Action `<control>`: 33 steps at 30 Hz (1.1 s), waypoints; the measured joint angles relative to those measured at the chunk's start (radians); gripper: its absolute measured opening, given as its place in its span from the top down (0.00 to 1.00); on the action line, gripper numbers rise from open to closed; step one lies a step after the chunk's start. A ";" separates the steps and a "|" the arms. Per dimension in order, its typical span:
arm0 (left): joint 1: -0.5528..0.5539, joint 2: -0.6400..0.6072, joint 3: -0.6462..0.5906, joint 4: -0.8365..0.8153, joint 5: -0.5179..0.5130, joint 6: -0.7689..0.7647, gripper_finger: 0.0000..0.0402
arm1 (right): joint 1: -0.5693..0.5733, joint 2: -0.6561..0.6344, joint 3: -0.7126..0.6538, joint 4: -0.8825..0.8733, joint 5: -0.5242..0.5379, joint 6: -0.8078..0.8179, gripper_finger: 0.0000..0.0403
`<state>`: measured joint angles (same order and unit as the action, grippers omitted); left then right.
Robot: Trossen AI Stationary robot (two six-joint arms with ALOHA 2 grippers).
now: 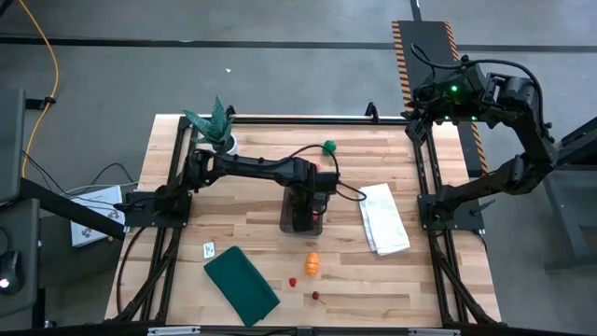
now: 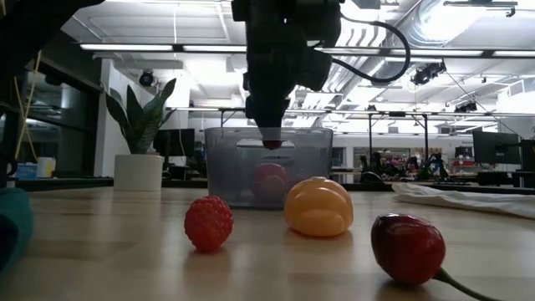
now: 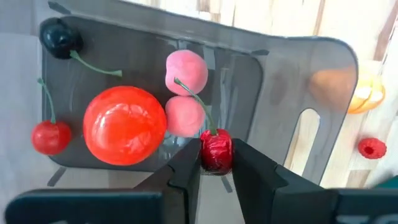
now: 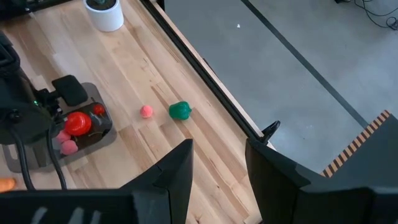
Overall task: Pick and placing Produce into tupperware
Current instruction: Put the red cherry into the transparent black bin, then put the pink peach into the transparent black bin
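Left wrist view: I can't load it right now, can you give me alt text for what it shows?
The left gripper pinches a dark red cherry over the clear grey tupperware. Inside lie a big red ball, two pink pieces, a red cherry and a black cherry. Beyond it on the wooden table sit an orange piece and a raspberry.

Claw (image 3: 216,163) is pinching a red cherry (image 3: 216,151) right over the container (image 3: 273,81); just past it sit two pink balls (image 3: 185,93), a big red ball (image 3: 124,125), more cherries beyond.

Wooden table (image 1: 261,201) — tupperware (image 1: 291,220), white cloth (image 1: 384,218), green cloth (image 1: 241,285), orange produce (image 1: 312,264)
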<state>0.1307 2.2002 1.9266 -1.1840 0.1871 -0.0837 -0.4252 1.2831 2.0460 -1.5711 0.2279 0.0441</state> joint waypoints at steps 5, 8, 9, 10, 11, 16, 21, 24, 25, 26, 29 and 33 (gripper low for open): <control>0.000 0.000 0.000 -0.001 0.006 0.000 0.70 | 0.000 0.000 0.000 0.000 0.000 0.000 0.65; 0.000 0.000 0.000 -0.008 0.008 0.002 0.65 | 0.000 0.000 0.000 0.000 0.000 0.000 0.65; 0.000 0.000 0.000 -0.013 0.009 0.008 0.64 | 0.000 0.000 0.000 0.000 0.000 0.000 0.65; 0.000 0.000 0.002 -0.022 0.010 0.015 0.64 | 0.000 0.000 0.000 0.000 0.000 -0.001 0.65; 0.001 0.000 0.004 -0.037 0.011 0.023 0.64 | 0.000 0.000 0.000 0.000 0.000 -0.004 0.65; 0.020 0.000 0.033 -0.099 0.005 0.051 0.66 | 0.000 0.000 0.000 0.000 0.000 -0.010 0.65; 0.052 0.000 0.074 -0.136 0.004 0.057 0.70 | 0.000 0.000 0.000 0.000 0.000 -0.010 0.65; 0.074 0.000 0.110 -0.156 0.004 0.071 0.72 | 0.000 0.000 0.000 0.000 0.000 -0.009 0.65; 0.082 0.000 0.122 -0.161 0.004 0.075 0.72 | 0.000 0.000 0.000 0.000 0.000 -0.009 0.65; 0.090 0.000 0.136 -0.173 0.004 0.077 0.73 | 0.000 0.000 0.000 0.000 0.000 -0.009 0.65; 0.116 0.000 0.183 -0.202 0.004 0.088 0.74 | 0.000 0.000 0.000 0.000 0.000 -0.008 0.65; 0.153 0.000 0.252 -0.262 0.004 0.104 0.75 | 0.000 0.004 0.000 0.008 -0.038 -0.007 0.65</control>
<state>0.2832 2.2005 2.1783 -1.4464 0.1907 0.0203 -0.4255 1.2870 2.0464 -1.5633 0.1901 0.0367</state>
